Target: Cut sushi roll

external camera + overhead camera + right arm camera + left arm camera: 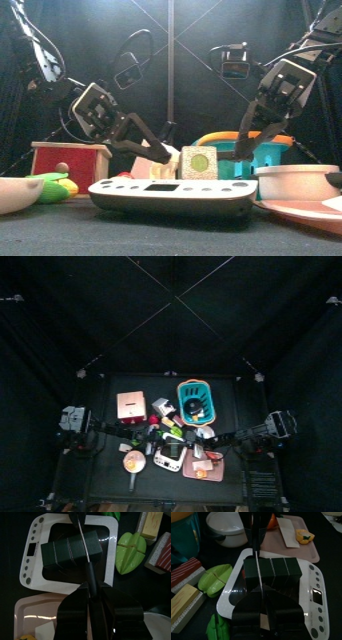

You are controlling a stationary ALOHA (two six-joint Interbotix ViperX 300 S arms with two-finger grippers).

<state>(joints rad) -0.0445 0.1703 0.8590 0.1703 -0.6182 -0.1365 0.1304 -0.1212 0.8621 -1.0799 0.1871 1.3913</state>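
Sushi roll [271, 567] lies on the white scale [314, 577], with both of your grippers over it.

Nearest, the scale sits at the table front and the black roll lies across its platform. Your left gripper [261, 604] is pressed together on a dark blade [256, 542] reaching over the roll. Your right gripper [90, 592] is likewise pinching the handle of the same knife above the roll. A green leaf toy [130, 549] lies beside the scale, and a pink tray [298, 549] touches it. Behind the scale are a blue basket [197, 396] and a red box [131, 406].
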